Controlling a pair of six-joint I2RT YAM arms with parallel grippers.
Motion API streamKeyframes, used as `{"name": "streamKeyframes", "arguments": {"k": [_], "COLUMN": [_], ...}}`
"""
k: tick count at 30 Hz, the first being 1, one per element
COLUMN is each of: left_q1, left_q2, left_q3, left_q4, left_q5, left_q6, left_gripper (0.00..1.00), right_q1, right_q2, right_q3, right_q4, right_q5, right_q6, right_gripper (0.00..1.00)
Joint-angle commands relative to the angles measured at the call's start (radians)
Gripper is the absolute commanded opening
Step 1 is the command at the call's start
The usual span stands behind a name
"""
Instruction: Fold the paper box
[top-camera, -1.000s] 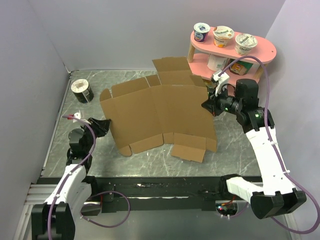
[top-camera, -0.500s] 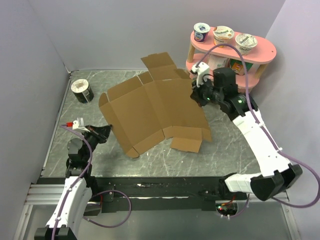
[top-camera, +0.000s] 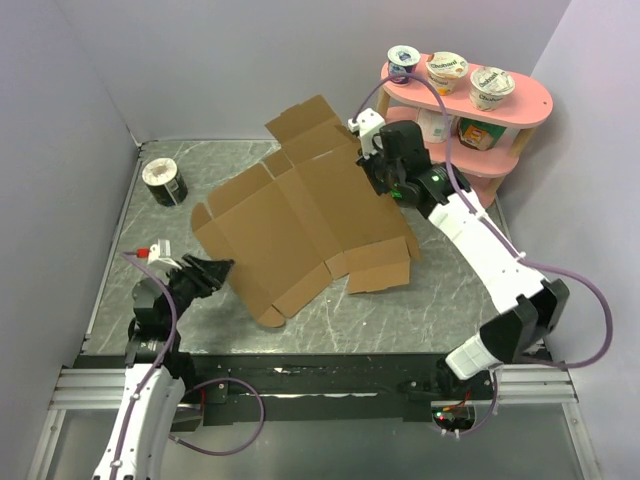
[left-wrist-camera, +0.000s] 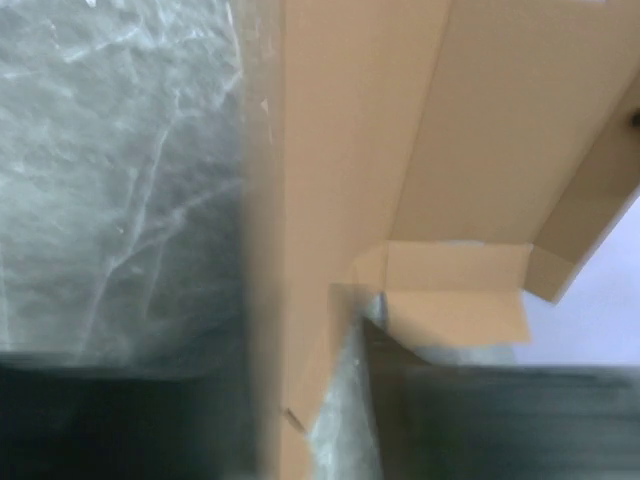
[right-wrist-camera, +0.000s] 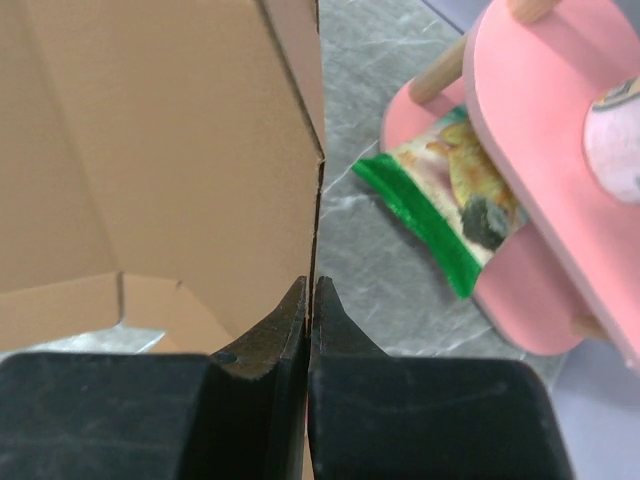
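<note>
The paper box (top-camera: 310, 220) is a wide flat brown cardboard sheet with flaps, lying askew on the marble table, its right part lifted. My right gripper (top-camera: 372, 172) is shut on its far right edge; in the right wrist view the black fingers (right-wrist-camera: 265, 340) pinch the thin cardboard edge (right-wrist-camera: 150, 150) between them (right-wrist-camera: 308, 290). My left gripper (top-camera: 215, 270) sits at the sheet's near left edge. The left wrist view is blurred: dark fingers stand apart (left-wrist-camera: 320, 400), and the cardboard's edge (left-wrist-camera: 330, 200) runs between them with table showing beside it.
A pink three-level shelf (top-camera: 520, 100) stands at the back right, close behind the right arm, with three yogurt cups (top-camera: 446, 72) on top and packets (right-wrist-camera: 450, 200) below. A small black-and-white tin (top-camera: 163, 182) sits at the back left. Grey walls close both sides.
The right gripper has carried the sheet's right edge towards the back left, turning the whole sheet counter-clockwise. The left gripper has moved nearer and rightwards, up to the sheet's near left edge.
</note>
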Motion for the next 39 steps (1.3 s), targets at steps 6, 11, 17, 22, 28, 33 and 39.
{"name": "streamKeyframes", "arguments": {"k": [6, 11, 17, 22, 28, 33, 39], "left_q1": [-0.005, -0.007, -0.007, -0.007, -0.007, -0.065, -0.223], "left_q2": [0.013, 0.105, 0.336, 0.398, 0.444, 0.511, 0.634], "left_q3": [0.349, 0.488, 0.752, 0.849, 0.725, 0.637, 0.712], "left_q4": [-0.376, -0.328, -0.314, -0.328, -0.097, 0.11, 0.059], "left_q5": [-0.01, 0.016, 0.046, 0.025, 0.144, 0.117, -0.005], "left_q6": [0.093, 0.147, 0.283, 0.367, 0.417, 0.374, 0.547], "left_gripper": [0.96, 0.96, 0.96, 0.96, 0.96, 0.97, 0.96], "right_q1": [0.014, 0.037, 0.072, 0.083, 0.11, 0.164, 0.204], "right_q2": [0.123, 0.172, 0.226, 0.197, 0.139, 0.128, 0.117], "right_q3": [0.117, 0.133, 0.147, 0.095, 0.004, -0.039, -0.09], "right_q4": [0.016, 0.025, 0.015, 0.051, 0.139, 0.202, 0.252], "right_q5": [-0.02, -0.039, 0.046, 0.032, 0.01, 0.058, 0.105], "right_q6": [-0.163, -0.237, -0.3, -0.334, -0.384, -0.437, -0.496], "right_gripper": [0.0, 0.0, 0.0, 0.0, 0.0, 0.0, 0.0]}}
